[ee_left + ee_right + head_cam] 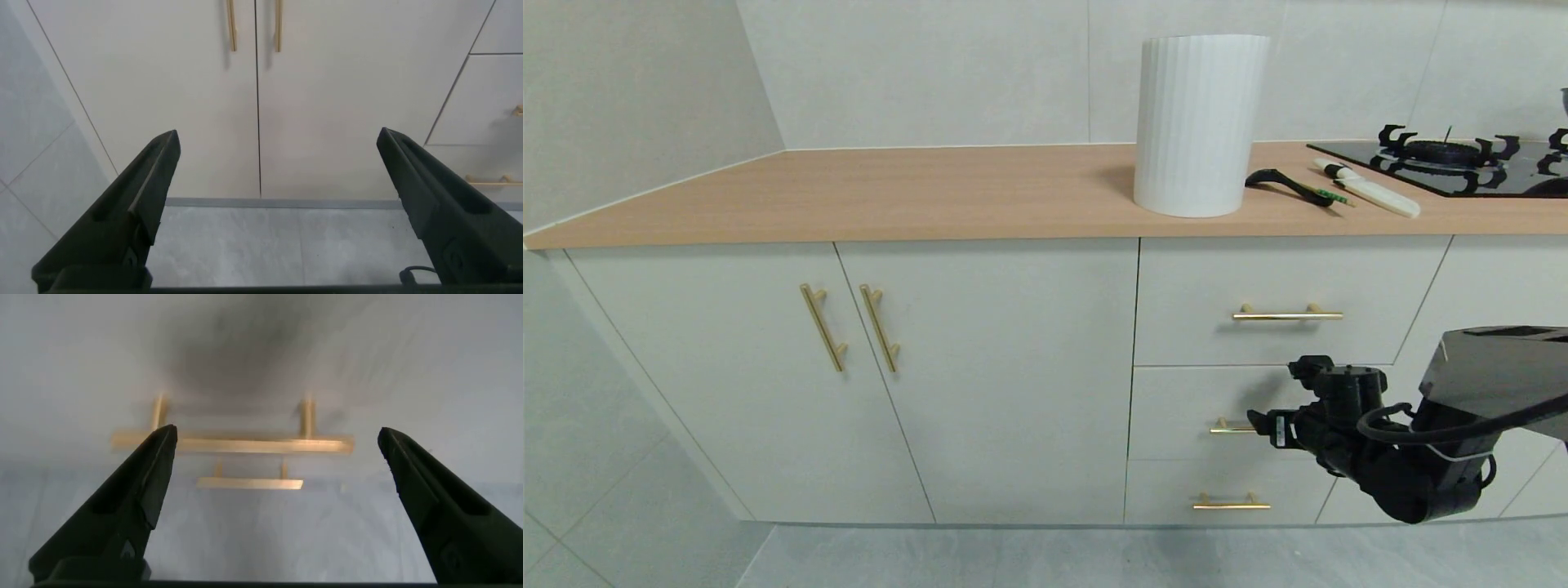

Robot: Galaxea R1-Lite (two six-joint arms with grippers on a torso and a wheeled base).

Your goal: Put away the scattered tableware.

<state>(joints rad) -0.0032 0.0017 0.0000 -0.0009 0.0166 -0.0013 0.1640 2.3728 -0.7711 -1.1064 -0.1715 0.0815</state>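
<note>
— Tableware (1331,194) on wooden countertop (931,192): black utensil (1290,186) beside white utensil (1368,189), just right of ribbed white canister (1199,122).

— And grippers?

— Right gripper (274,445) spread wide, facing middle drawer handle (233,445). Left gripper (278,147) likewise spread, low before cabinet doors (327,98).

A pale wooden countertop (890,192) runs along the tiled wall. A tall white ribbed container (1199,122) stands upright on it. At its 3 o'clock, just beside its base, lies a black utensil (1286,184), and a white utensil (1372,192) lies beyond that. A black gas hob (1445,167) sits at the container's 2 o'clock.
</note>
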